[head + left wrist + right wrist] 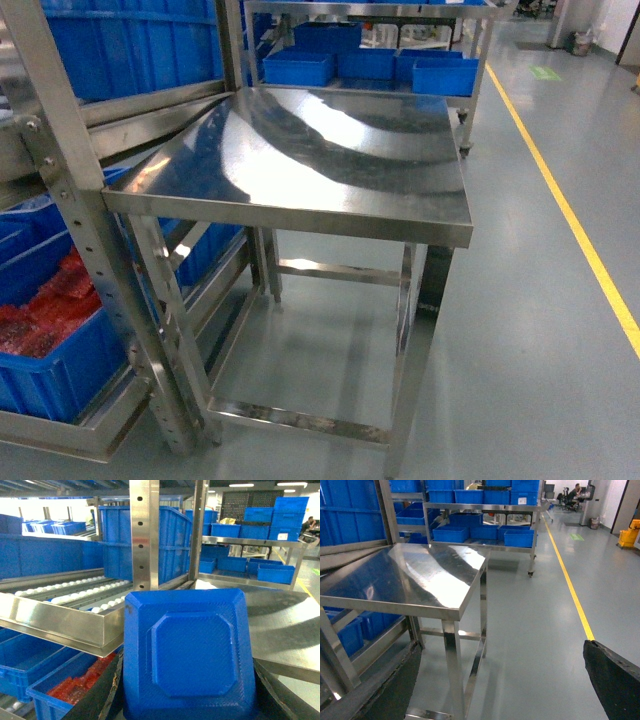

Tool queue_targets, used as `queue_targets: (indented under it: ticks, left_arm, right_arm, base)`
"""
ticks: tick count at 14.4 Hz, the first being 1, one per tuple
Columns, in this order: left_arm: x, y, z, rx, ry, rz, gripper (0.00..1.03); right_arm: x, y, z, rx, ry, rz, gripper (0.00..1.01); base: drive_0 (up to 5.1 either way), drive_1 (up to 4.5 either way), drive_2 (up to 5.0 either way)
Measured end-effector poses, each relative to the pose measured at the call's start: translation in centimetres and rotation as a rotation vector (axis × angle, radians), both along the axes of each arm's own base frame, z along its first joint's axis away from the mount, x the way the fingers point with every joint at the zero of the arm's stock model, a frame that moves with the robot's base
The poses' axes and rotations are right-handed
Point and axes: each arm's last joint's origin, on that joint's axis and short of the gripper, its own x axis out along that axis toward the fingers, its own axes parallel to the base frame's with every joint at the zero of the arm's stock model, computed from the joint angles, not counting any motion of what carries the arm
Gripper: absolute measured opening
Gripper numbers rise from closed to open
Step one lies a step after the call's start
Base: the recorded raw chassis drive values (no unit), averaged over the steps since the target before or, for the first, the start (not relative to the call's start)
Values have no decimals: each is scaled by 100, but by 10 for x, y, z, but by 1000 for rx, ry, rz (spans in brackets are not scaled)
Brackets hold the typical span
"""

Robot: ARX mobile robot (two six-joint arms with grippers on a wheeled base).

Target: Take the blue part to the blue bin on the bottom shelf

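The blue part (186,655), a boxy block with a raised octagonal face, fills the middle of the left wrist view. My left gripper (185,690) is shut on it, a black finger (100,695) on each side. Below and to its left lies the blue bin (25,662), which looks empty inside; its far end also shows in the head view (22,252). Both it and its neighbour sit on the bottom shelf, whose steel front rail (60,432) shows. My right gripper (500,685) hangs open over bare floor with nothing between its fingers. Neither gripper shows in the head view.
A blue crate of red pieces (75,690) sits next to the blue bin. A higher roller level (65,597) juts out above the crates. The shiny steel table (320,160) stands to the right, with a rack upright (145,535) ahead and a yellow floor line (570,210).
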Motion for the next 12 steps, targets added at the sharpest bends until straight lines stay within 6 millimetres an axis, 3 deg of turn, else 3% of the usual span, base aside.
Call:
queue_targets:
  ticks: [10,12]
  left_arm:
    - [0,-1,0,1,3,-7,44]
    - [0,-1,0,1,2,-9,44]
  right_arm:
    - [0,0,0,0,0,0,98]
    - [0,0,0,0,-1,-2,98]
  base:
    - [-16,-16,-16]
    - [-464,356,165]
